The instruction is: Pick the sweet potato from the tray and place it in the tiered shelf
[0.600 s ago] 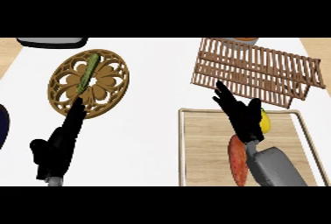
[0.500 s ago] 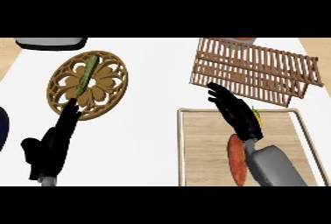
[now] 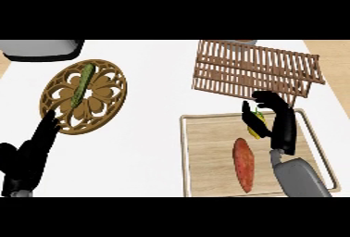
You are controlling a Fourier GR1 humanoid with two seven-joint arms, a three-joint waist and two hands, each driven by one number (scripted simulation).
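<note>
A reddish-orange sweet potato (image 3: 243, 164) lies lengthwise on a wooden tray (image 3: 205, 152) in the lower right of the frame, untouched. Above it, the right hand (image 3: 273, 118) hovers with fingers curled over a small yellow object (image 3: 255, 129) at the tray's upper edge; whether it grips that object cannot be told. The slatted wooden tiered shelf (image 3: 256, 69) sits at upper right. The left hand (image 3: 31, 155) rests open at lower left. The potato looks firm, fairly light, tapered and likely to roll; its thick middle seems best to grasp.
</note>
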